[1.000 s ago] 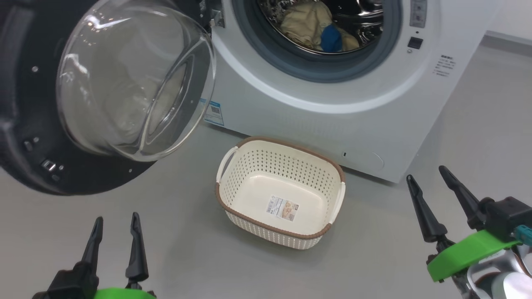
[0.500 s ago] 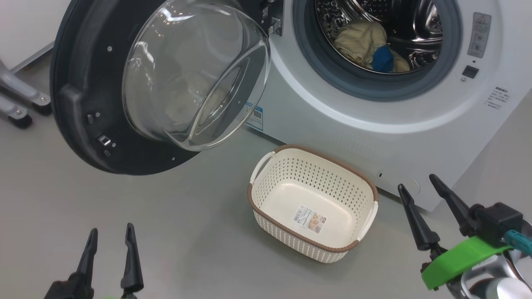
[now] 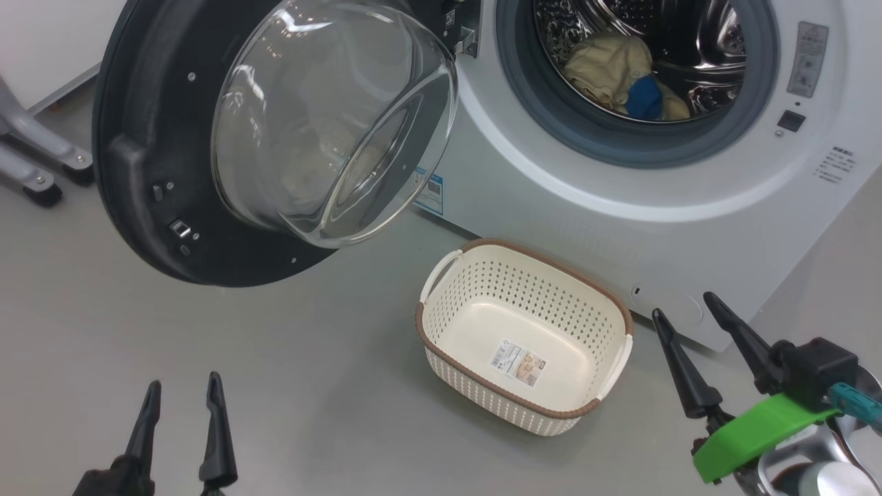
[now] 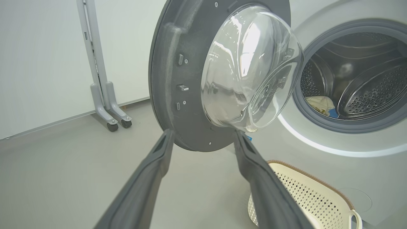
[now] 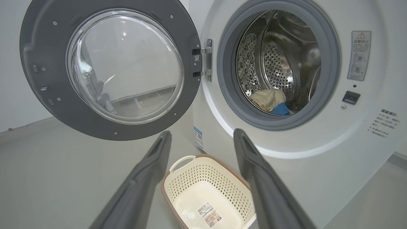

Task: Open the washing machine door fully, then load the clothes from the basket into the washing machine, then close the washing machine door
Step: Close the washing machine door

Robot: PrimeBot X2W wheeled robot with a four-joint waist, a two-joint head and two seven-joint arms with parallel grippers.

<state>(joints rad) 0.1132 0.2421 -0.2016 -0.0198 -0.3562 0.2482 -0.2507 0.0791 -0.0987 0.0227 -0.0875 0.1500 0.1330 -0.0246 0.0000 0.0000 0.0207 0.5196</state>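
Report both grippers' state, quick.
Left gripper: open, holding nothing.
Right gripper: open, holding nothing.

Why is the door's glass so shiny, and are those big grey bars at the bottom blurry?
Head view: white glare streaks cross the glass bowl of the washing machine door. Left wrist view: same streaks; the bars are the left arm's fingers, near the lens, soft-edged. Right wrist view: right arm's fingers equally soft; the steel drum glints.
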